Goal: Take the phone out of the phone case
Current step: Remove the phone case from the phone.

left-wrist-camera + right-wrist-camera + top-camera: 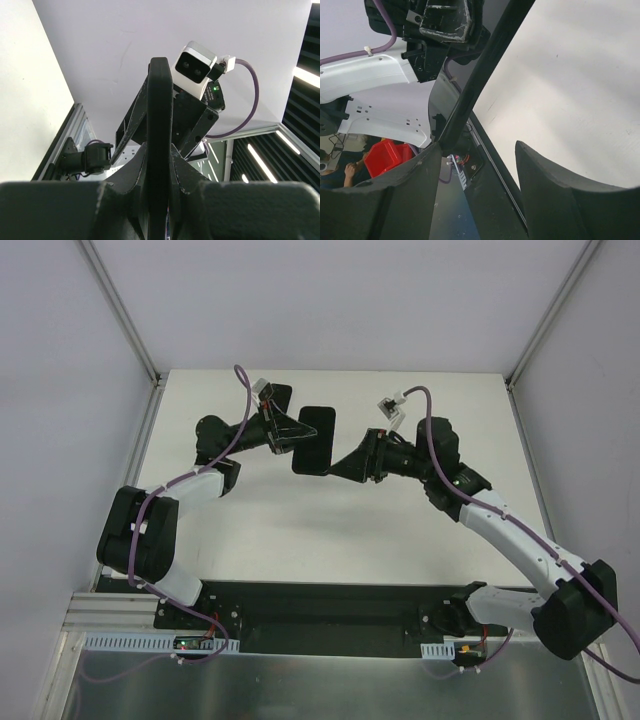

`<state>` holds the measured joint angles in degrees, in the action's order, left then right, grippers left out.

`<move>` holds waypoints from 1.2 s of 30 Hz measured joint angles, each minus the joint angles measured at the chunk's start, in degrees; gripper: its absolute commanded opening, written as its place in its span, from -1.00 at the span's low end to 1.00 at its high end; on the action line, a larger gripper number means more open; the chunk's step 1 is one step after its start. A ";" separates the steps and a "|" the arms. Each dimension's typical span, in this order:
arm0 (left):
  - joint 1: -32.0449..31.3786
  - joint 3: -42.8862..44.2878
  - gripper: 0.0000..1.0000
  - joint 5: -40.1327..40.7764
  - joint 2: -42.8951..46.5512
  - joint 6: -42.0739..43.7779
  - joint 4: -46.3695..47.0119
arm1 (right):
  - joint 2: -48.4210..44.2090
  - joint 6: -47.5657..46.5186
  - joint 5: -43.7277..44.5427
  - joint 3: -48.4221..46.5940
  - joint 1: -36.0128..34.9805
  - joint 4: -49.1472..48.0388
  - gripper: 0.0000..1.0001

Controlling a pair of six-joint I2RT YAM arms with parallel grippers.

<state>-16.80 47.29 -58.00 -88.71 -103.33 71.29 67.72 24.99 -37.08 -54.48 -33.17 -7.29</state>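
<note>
The black phone in its black case (316, 437) is held up off the white table at centre back. My left gripper (287, 436) is shut on its left edge. In the left wrist view the case shows edge-on as a thin black bar (159, 100) pinched between the fingers of the left gripper (159, 155). My right gripper (346, 464) sits at the case's lower right corner with its jaws open. In the right wrist view the case edge (485, 60) runs diagonally and meets the left fingertip (434, 150). The right gripper (479, 147) holds nothing in the gap between its fingers.
The white table (400, 540) is walled by white panels on three sides. A black base strip (320, 605) runs along the near edge between the arm bases. The right arm's wrist camera (195, 67) shows just behind the case. A red bin (385, 155) lies beyond the table.
</note>
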 measured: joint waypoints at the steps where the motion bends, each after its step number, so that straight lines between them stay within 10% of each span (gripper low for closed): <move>1: 0.04 -0.09 -1.00 0.00 0.00 0.39 -0.07 | 0.02 -0.11 0.52 0.00 -0.11 0.50 0.20; 36: -0.04 -3.04 -1.00 3.78 -3.89 -1.92 1.36 | 7.72 11.50 0.81 2.97 0.63 -10.91 0.07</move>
<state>-16.84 44.25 -54.22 -92.60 -105.25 72.64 75.44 36.49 -36.27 -51.51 -32.53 -18.20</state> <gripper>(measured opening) 0.123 0.545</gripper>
